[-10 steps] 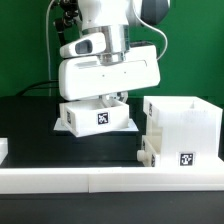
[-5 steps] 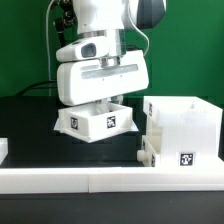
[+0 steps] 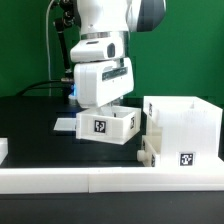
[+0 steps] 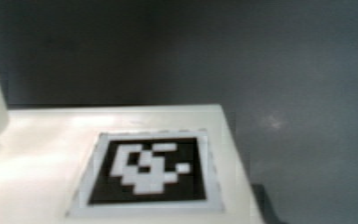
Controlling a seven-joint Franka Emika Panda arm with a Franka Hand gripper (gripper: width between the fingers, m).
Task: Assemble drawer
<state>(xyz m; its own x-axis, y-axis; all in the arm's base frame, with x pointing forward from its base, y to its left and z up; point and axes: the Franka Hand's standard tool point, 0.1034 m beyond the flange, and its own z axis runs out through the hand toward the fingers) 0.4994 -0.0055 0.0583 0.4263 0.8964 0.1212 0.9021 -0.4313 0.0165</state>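
We see a black table (image 3: 25, 110). On it sit the tall white shell (image 3: 182, 130) at the exterior view's right, a long white border rail (image 3: 80, 178) along the front, and a flat white board (image 3: 65, 125) behind.

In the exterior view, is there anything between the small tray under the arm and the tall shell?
Nothing: in the exterior view, only a narrow strip of bare black table separates the tray and the shell.
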